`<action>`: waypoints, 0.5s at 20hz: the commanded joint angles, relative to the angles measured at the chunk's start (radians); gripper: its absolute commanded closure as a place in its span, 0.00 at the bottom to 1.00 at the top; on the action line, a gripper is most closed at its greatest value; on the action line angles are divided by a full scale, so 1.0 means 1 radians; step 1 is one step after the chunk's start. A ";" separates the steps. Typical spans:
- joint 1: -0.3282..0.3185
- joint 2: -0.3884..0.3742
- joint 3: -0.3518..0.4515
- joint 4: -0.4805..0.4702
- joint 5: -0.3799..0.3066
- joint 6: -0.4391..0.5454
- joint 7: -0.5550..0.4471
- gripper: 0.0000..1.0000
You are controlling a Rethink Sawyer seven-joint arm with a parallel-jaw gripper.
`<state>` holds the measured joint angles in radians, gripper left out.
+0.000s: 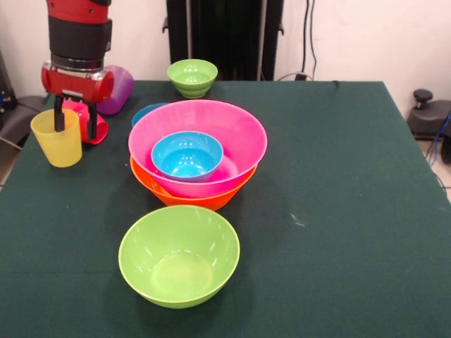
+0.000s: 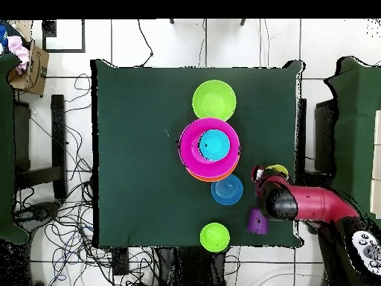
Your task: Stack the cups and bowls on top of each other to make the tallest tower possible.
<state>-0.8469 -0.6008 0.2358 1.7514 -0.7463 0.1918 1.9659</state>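
My gripper point(image 1: 75, 130) hangs at the table's left side, over the right rim of the upright yellow cup point(image 1: 56, 141). Its fingers are apart, one inside the yellow cup and one outside it, by the red cup point(image 1: 97, 130), which lies on the table; I cannot tell whether they touch either cup. The purple cup point(image 1: 116, 88) lies on its side behind them. The pink bowl point(image 1: 204, 123) sits in the orange bowl point(image 1: 190, 198) with a blue bowl point(image 1: 187, 155) inside it. Another blue bowl point(image 1: 146, 112) stands behind them. The overhead view shows the gripper point(image 2: 259, 177), the yellow cup point(image 2: 277, 171) and the purple cup point(image 2: 257, 221).
A medium green bowl point(image 1: 178, 255) stands near the front edge. A small green bowl point(image 1: 192, 76) stands at the far edge by the black pedestal. The dark green table point(image 1: 352, 211) has its left edge close to the yellow cup.
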 commanded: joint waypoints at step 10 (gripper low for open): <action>0.058 0.136 -0.026 -0.116 -0.078 -0.077 0.009 1.00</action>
<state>-0.8440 -0.5082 0.2136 1.7054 -0.7499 0.1704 1.9659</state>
